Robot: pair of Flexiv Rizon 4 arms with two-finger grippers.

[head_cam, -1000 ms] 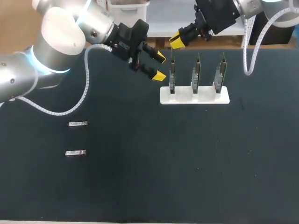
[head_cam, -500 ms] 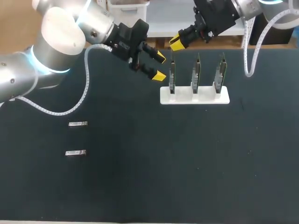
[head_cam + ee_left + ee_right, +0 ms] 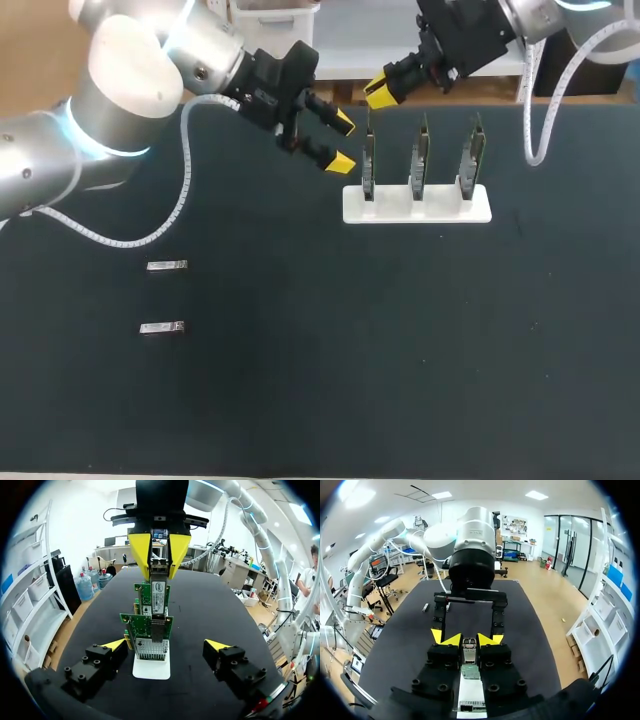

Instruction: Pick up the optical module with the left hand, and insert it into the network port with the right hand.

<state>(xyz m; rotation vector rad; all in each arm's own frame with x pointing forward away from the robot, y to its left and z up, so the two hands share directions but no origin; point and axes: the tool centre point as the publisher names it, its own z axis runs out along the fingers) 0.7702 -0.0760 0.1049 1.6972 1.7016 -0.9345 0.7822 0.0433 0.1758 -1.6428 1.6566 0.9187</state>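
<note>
- Two yellow tips of the right gripper [image 3: 468, 639] are pressed onto the optical module [image 3: 469, 650], one on each side (a small metal-bodied piece, held end-on to the wrist camera).
- Green edge of a network card shows just ahead of the held module in the right wrist view; contact between the two cannot be judged.
- From the head view, the right gripper sits at the top edge of the leftmost card [image 3: 368, 160].
- Left gripper [image 3: 335, 142]: fingers spread wide, nothing held. It hangs just beside that same card, on the side away from the other two.
- Left wrist view looks down the row: cards line up one behind another ahead of the spread fingers, with the right gripper and module above them.
- Three cards in all stand upright in a white stand [image 3: 417, 205], near the far edge of the dark table [image 3: 300, 400].
- One loose module [image 3: 166, 266] and a second loose module [image 3: 161, 327] lie flat on my left side, well apart from the stand.
</note>
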